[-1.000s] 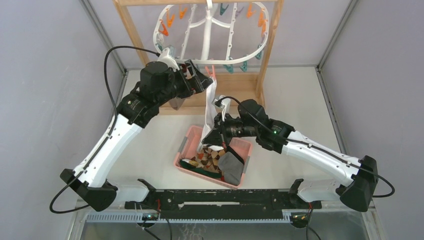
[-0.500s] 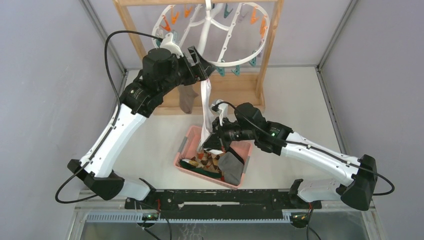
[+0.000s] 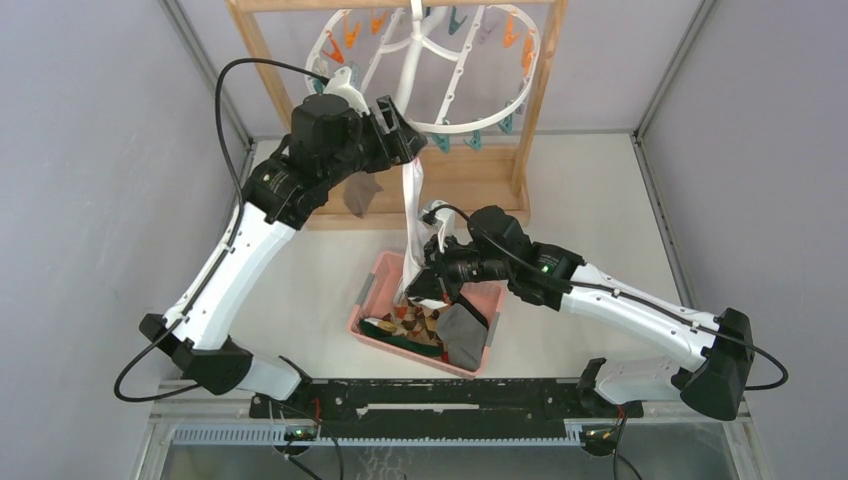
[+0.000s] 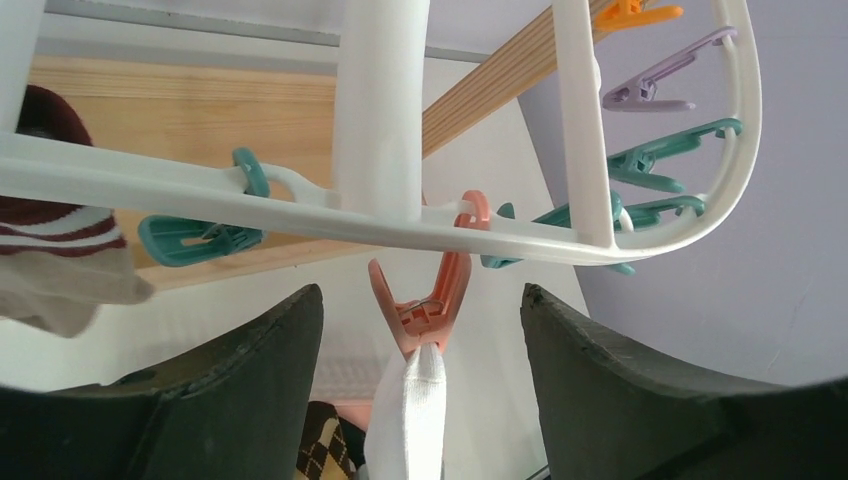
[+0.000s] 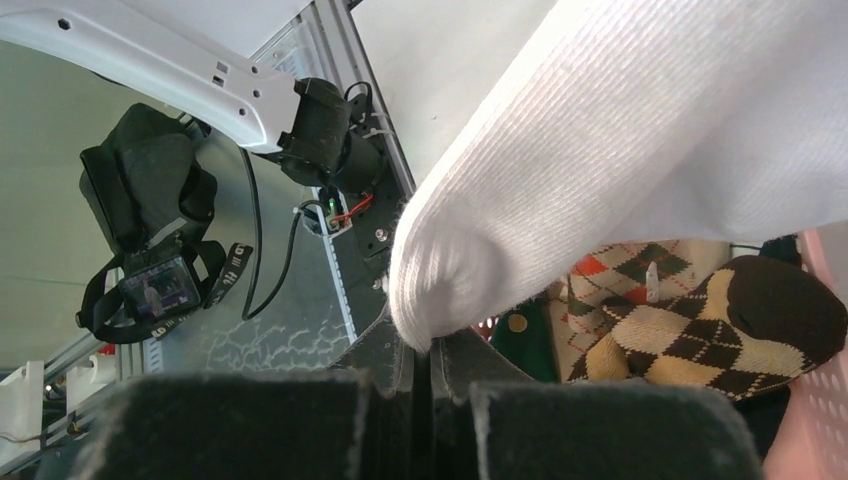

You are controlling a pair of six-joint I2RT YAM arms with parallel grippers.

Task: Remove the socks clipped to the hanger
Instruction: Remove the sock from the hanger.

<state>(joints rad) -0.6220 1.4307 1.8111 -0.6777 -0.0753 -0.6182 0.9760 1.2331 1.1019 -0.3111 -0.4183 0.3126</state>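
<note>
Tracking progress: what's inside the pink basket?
Loose socks: a brown argyle sock, a dark green sock and a grey sock. The hanging white sock and the right gripper holding it cover the basket's far side.

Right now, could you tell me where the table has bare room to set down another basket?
Bare table lies right of the wooden frame, behind the right arm; a smaller patch sits between the left arm and the pink basket. The middle is crowded: the white sock hangs stretched above the sock-filled basket.
</note>
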